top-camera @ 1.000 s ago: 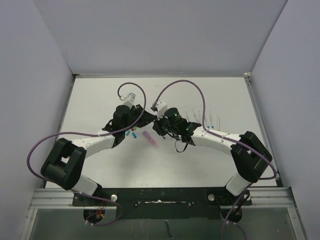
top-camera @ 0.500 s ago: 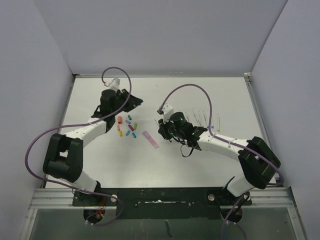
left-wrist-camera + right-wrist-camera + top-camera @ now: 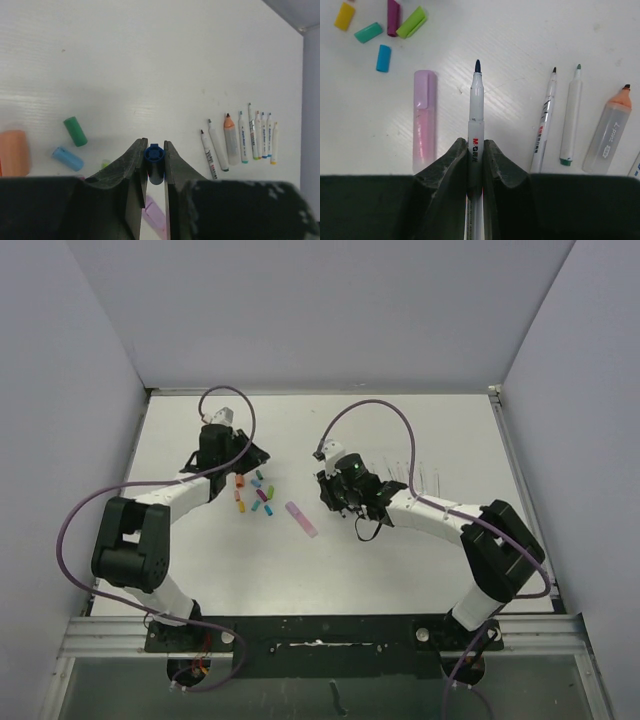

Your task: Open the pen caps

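Note:
My left gripper (image 3: 154, 150) is shut on a dark blue pen cap (image 3: 154, 159) and holds it above the table; in the top view it (image 3: 243, 456) sits just behind the heap of loose caps (image 3: 256, 496). My right gripper (image 3: 475, 150) is shut on a white pen (image 3: 476, 100) whose dark blue tip is bare and points away from me; in the top view it (image 3: 336, 494) is right of the pink highlighter (image 3: 301, 519). Green (image 3: 75, 131), light blue (image 3: 68, 158) and orange (image 3: 12, 152) caps lie below the left gripper.
A row of uncapped pens (image 3: 410, 478) lies at the right, also in the left wrist view (image 3: 240, 137). The highlighter (image 3: 425, 120) lies left of the held pen, with yellow (image 3: 344, 15), teal (image 3: 368, 32), magenta (image 3: 393, 17), green (image 3: 412, 22) and blue (image 3: 383, 58) caps beyond it.
The two grippers were together at the middle a second ago. The left one has pulled away to the left with the blue cap; the right one keeps the pen and has shifted slightly.

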Tool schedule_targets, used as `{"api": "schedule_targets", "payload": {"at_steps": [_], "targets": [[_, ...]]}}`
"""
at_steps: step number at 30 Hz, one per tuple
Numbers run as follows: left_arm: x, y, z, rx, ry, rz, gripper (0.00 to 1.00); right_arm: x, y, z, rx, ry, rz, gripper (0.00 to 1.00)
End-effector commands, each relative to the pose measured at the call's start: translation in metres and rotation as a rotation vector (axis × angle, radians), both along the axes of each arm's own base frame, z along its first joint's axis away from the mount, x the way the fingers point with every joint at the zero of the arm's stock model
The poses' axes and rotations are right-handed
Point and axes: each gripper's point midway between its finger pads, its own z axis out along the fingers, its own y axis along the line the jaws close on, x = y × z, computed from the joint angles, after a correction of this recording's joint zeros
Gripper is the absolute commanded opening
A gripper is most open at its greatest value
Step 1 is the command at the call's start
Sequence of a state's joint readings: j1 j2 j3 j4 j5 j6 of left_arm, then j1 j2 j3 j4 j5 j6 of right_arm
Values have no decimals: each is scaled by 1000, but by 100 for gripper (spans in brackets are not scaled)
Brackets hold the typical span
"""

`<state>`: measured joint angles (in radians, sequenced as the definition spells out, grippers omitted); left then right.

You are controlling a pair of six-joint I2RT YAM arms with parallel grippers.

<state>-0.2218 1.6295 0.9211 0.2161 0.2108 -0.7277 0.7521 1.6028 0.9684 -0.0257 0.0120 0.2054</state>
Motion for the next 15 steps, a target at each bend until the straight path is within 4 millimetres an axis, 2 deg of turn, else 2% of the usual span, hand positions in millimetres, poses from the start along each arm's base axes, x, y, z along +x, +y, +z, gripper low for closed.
{"api": "schedule_targets", "payload": {"at_steps": [1,7,15], "targets": [[-4,3,-28,112,53,-31,0,28,-1,6,-18,-39,-33,0],[-10,4,-48,218,95,-45,0,44,-1,-5,-36,-33,-52,0],[8,-3,-58,281,118,-60,0,58,3,-16,-49,-23,-55,0]]}}
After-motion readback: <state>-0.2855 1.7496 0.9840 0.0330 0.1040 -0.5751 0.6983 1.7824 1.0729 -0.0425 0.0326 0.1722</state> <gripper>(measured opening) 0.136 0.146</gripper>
